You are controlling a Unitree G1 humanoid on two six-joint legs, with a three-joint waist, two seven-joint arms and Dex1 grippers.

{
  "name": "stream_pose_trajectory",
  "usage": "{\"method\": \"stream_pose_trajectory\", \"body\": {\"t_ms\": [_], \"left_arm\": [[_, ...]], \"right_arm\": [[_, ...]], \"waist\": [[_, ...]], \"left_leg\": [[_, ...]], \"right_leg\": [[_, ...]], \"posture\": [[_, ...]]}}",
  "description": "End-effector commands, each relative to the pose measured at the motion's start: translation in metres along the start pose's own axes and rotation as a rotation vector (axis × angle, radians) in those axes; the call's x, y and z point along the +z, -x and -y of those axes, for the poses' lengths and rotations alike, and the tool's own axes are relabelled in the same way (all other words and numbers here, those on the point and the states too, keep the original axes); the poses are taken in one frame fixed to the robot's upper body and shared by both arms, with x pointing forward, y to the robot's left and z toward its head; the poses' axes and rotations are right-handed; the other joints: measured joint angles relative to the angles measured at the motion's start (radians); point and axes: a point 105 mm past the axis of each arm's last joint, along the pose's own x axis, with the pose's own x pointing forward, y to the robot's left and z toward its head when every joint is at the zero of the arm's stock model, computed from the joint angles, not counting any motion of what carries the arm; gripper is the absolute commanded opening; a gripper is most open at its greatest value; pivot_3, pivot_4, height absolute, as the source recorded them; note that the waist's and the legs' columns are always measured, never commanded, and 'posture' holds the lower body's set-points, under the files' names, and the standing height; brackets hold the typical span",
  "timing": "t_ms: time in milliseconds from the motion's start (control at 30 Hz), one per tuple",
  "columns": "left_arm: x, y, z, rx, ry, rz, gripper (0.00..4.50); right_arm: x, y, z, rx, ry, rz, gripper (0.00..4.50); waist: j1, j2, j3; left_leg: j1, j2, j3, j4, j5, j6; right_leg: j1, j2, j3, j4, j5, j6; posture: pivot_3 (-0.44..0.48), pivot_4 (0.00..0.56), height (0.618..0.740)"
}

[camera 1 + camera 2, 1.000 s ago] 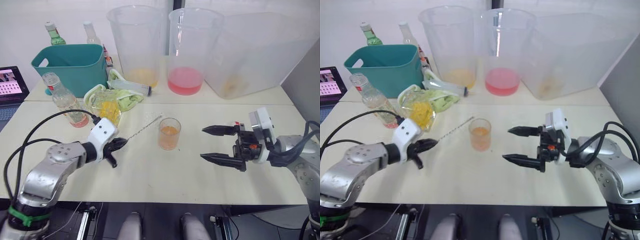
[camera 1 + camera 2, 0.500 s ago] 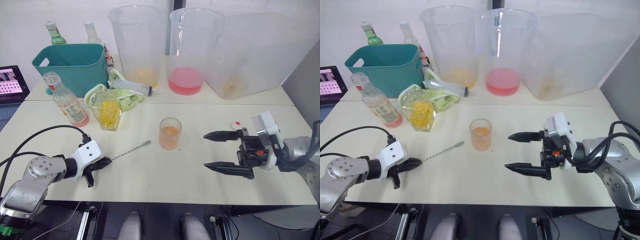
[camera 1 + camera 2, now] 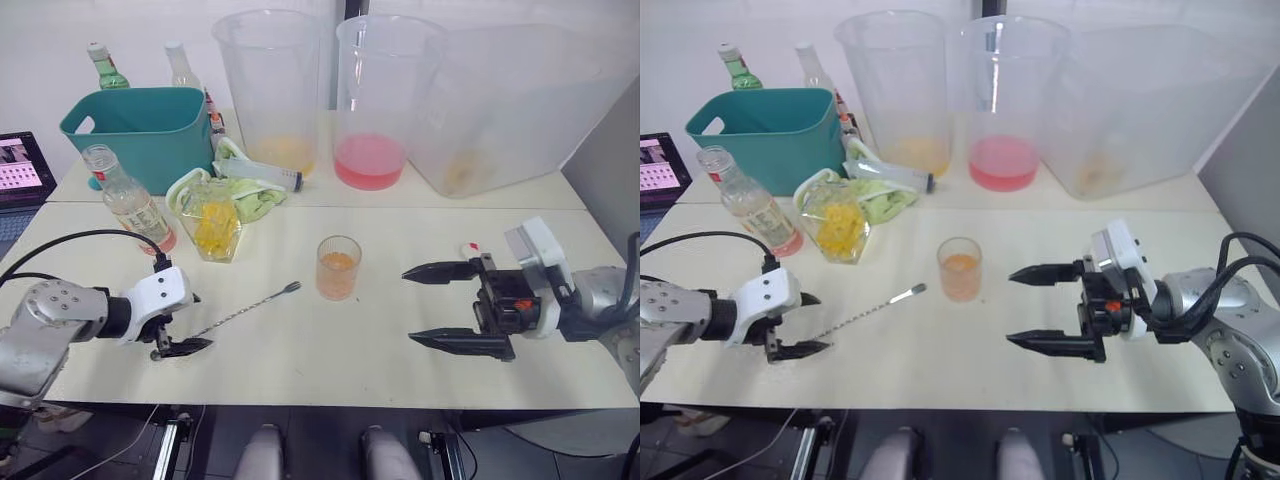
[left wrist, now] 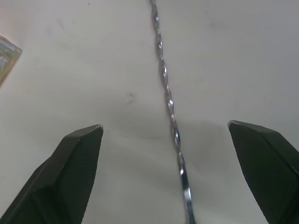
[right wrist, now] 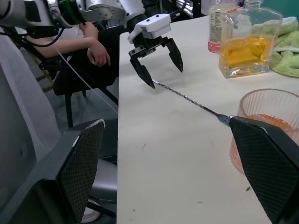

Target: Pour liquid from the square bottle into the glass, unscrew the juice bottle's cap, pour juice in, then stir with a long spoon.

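Steel long spoon [image 3: 243,308] lay flat on the table [image 3: 330,350], lower left of centre, its handle end between the spread fingers of the left gripper [image 3: 176,323] (not gripped). Glass [image 3: 339,267] with orange liquid stood mid-frame. Right gripper [image 3: 437,305] hovered at right, fingers wide apart, empty.

A twisted, polished metal long spoon [image 3: 243,308] lies on a smooth, matt cream table [image 3: 330,350], beside a ribbed clear glass [image 3: 339,267] holding orange liquid. The square bottle [image 3: 214,222] is glossy faceted glass; the juice bottle [image 3: 128,199] is clear glass. Behind stand translucent plastic buckets [image 3: 270,90], a matt teal plastic bin [image 3: 145,130] and a soft green cloth [image 3: 252,198]. Both grippers carry matt black, finely textured fingers [image 5: 261,168].
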Motion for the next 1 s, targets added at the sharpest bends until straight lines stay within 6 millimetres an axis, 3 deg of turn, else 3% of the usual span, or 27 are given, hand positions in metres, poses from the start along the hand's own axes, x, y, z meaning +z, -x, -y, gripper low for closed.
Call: {"method": "stream_pose_trajectory", "body": {"t_ms": [33,200,500,667,800,1000], "left_arm": [[0.002,0.000,0.001,-0.032,-0.038,-0.038,4.47],[0.001,-0.013,0.004,-0.030,-0.028,-0.049,4.47],[-0.008,-0.029,0.016,0.001,0.034,-0.053,1.68],[-0.012,-0.027,0.010,0.055,0.064,-0.052,0.01],[-0.006,-0.019,-0.002,0.088,0.094,-0.028,0.01],[0.018,-0.002,-0.023,0.144,0.137,0.063,0.01]], "right_arm": [[0.008,-0.007,-0.010,0.056,0.052,-0.028,4.50],[0.007,-0.009,-0.011,0.045,0.063,-0.042,4.50],[0.002,-0.007,-0.010,0.014,0.051,-0.046,4.50],[0.001,-0.005,-0.009,0.010,0.052,-0.052,4.50],[0.001,-0.002,-0.007,0.010,0.056,-0.060,4.50],[0.001,0.000,-0.004,0.019,0.055,-0.065,4.50]], "waist": [[0.000,0.000,0.000],[0.002,0.000,0.000],[0.006,0.001,0.000],[0.005,0.001,-0.001],[0.005,0.001,-0.001],[0.003,0.000,0.000]], "left_leg": [[0.000,0.000,0.000,0.000,0.000,0.000],[-0.001,0.000,0.000,0.000,0.000,0.000],[0.002,0.000,0.000,0.001,0.000,0.000],[0.004,0.000,0.000,0.001,0.000,0.000],[0.005,0.000,0.000,0.001,0.000,0.000],[0.003,0.000,0.000,0.001,0.000,0.000]], "right_leg": [[0.000,0.000,0.000,0.000,0.000,0.000],[0.000,0.000,0.000,0.000,0.000,0.000],[0.001,0.000,0.000,0.002,0.000,0.000],[0.002,0.000,0.001,0.004,0.000,0.000],[0.002,0.000,0.001,0.004,0.000,0.000],[0.001,0.000,0.000,0.004,0.000,0.000]], "posture": [[0.000,0.150,0.733],[0.000,0.150,0.733],[0.000,0.150,0.733],[0.000,0.150,0.733],[0.000,0.150,0.733],[0.000,0.150,0.733]]}}
